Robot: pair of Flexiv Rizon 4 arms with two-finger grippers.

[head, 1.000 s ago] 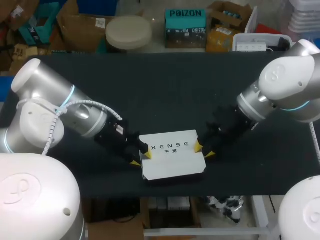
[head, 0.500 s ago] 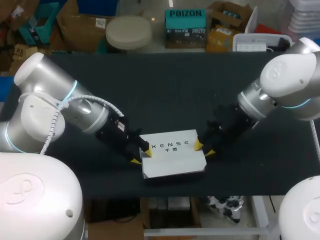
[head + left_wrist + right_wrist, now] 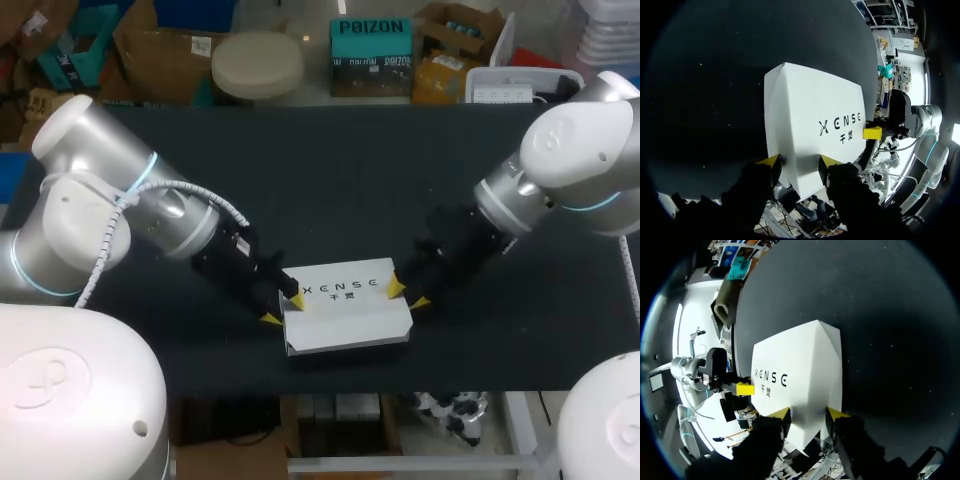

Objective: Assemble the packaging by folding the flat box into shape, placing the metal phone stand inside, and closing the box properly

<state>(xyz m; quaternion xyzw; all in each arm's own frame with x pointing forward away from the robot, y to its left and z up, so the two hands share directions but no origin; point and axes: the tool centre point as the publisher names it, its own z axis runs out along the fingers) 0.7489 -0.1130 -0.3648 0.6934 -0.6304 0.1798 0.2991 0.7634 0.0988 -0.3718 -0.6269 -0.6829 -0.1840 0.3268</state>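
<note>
Though the left arm [image 3: 170, 225] has risen slightly, left fingers [image 3: 271, 320] and right fingers [image 3: 398, 289] stay spread astride the ends of the closed white cardboard box [image 3: 345, 315], so closing looks nearly done.

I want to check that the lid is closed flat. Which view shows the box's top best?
The head view: the white box shows nearly its whole top from above. Both wrist views show the top aslant from one end, with its near edge partly covered.

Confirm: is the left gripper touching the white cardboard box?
Touching. In the left wrist view, the left gripper has one yellow finger butted against the edge of the white cardboard box with no gap. The other finger overlaps the box top.
</note>
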